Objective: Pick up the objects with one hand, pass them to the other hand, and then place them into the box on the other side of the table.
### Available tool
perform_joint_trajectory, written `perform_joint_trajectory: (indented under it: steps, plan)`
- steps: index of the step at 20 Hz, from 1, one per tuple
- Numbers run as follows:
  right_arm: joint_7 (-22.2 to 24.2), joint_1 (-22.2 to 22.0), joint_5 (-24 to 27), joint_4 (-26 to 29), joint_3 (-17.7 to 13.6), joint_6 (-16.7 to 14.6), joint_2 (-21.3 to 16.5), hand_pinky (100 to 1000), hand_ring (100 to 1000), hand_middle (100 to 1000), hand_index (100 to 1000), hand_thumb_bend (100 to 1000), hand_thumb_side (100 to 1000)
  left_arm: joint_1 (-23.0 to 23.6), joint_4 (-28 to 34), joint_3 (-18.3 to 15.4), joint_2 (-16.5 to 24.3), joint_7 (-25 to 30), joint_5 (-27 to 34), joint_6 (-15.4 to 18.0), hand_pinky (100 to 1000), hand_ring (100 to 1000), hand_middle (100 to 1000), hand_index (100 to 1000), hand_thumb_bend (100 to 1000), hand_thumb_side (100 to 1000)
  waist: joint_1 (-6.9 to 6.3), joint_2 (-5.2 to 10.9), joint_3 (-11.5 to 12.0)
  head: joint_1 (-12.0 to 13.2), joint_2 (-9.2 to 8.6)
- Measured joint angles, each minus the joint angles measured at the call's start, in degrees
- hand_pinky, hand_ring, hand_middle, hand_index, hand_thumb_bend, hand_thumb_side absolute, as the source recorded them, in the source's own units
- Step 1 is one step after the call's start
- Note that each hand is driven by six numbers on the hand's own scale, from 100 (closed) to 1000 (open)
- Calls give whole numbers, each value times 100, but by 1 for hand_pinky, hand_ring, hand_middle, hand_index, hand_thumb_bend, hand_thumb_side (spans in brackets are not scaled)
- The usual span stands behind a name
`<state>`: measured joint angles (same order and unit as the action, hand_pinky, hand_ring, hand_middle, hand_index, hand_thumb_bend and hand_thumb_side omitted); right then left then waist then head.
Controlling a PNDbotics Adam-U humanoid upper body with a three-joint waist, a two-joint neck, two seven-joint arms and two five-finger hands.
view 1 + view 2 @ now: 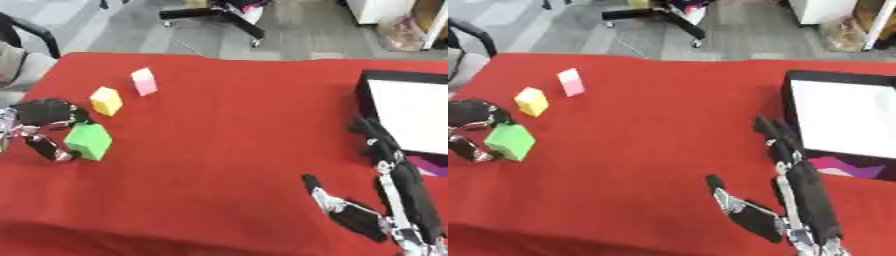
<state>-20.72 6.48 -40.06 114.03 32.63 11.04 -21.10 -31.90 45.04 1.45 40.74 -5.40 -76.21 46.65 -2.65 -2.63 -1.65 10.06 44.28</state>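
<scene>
- Nearest the camera, the robot's right hand point(398, 200), black with silver joints, rests near the table's near right corner with its fingers point(376, 137) straight and pointing toward the far edge and its thumb point(317, 192) spread to the left. It holds nothing. It looks parked there to wait for a hand-over.
- Just beyond its fingertips, by the right edge of the red cloth-covered table point(227, 130), lies the shallow black box with a white floor point(407, 112). This is the target box, and being on the right side it would be filled by the right hand.
- A purple patch point(430, 165) shows beside the box's near edge; what it is cannot be made out.
- At the left edge of the table, the robot's left hand point(44, 122) is curled round the green cube point(89, 141), dark fingers above and behind it and a silver-jointed digit point(48, 147) against its left side. Whether the cube is lifted off the cloth cannot be told.
- The grip suggests the green cube is the first object to be picked up; it would then have to cross the whole table to reach the right hand.
- Just beyond the left hand, toward the far left corner, sits a yellow block point(106, 100), apart from the fingers.
- A little farther on stands a pink block point(143, 81), upright, near the yellow one but not touching it.
- Both blocks sit within the left hand's side, well apart from the box.
</scene>
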Motion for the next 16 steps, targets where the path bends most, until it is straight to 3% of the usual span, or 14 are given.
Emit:
perform_joint_trajectory:
  steps: [4,5,6,10,13,15,16]
  plan:
    - [20,17,2,0,30,-20,-1,697,1000,825,1000,449,483,43,592,-216,0,294,880,98,695,477,421,552,100,222,6,0,15,-17,0]
    - [39,37,2,0,47,-38,-3,700,1000,825,1000,446,543,41,774,-261,-6,429,1171,118,689,472,420,551,100,226,13,0,17,-35,0]
    - [64,75,2,0,62,-62,-4,702,1000,824,1000,445,484,27,970,-297,-28,580,1480,130,680,467,409,535,100,246,21,0,22,-58,0]
    - [197,280,-16,0,119,-196,-77,712,998,816,1000,431,481,-46,1585,-363,-441,1437,3095,-23,654,458,398,515,100,265,41,0,28,-188,0]
    - [345,498,-129,0,199,-338,-189,730,981,820,995,430,472,-110,1981,-307,-953,2397,4516,-380,644,459,398,509,100,284,88,0,31,-322,0]
    - [499,688,-267,0,271,-484,-276,745,963,822,982,435,456,-145,2214,-227,-1369,3099,5489,-857,644,462,399,508,100,353,119,0,51,-396,0]
    - [590,799,-348,0,305,-578,-329,754,948,820,965,437,445,-160,2340,-184,-1593,3464,5997,-1200,643,467,404,511,100,433,130,0,58,-430,0]
